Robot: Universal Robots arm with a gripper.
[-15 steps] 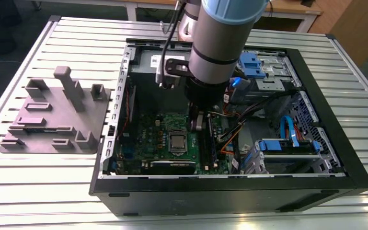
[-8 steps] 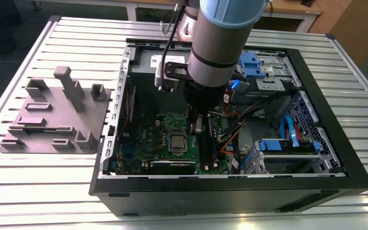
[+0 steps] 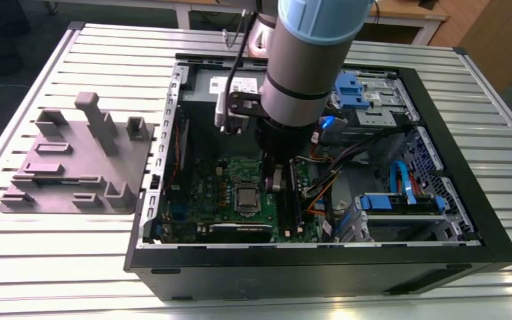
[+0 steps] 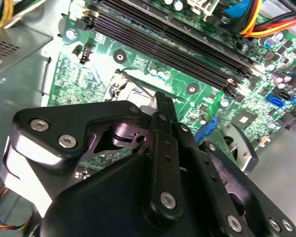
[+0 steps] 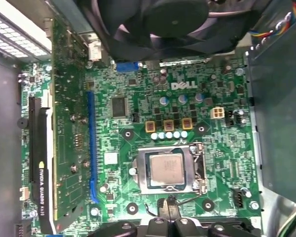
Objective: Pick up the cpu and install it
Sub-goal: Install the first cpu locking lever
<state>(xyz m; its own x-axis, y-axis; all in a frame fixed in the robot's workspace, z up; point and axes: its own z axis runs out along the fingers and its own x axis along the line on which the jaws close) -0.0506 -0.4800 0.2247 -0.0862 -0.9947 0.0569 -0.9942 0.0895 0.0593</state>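
Gripper (image 4: 159,101) hangs inside the open computer case (image 3: 469,257), low over the motherboard (image 5: 207,84). Its black metal fingers (image 4: 164,106) stand close together, a narrow set with nothing seen between them. In the first wrist view the fingertips (image 5: 168,203) sit just beside the socket frame (image 5: 200,168), at its edge, over the thin wire lever.

The cpu (image 5: 164,169) lies flat in the socket, framed by the silver metal bracket, near the gripper tips but not touched by them. One cpu: square, dull silvery top, smooth, pale rim. In the exterior view the cpu (image 3: 248,197) lies just beside the gripper, toward the case's left wall.

Motherboard: green, densely printed, matte. Beyond the socket from the gripper, three square tan components in a row and five small round pale capacitors below them. A black round fan (image 5: 163,19) stands further out past them. A long blue slot (image 5: 91,148) runs beside the socket; a dark graphics card (image 5: 42,163) lies beyond it.

Outside the case, a grey moulded fixture (image 3: 78,160) with upright posts rests on the ribbed aluminium table (image 3: 51,267).
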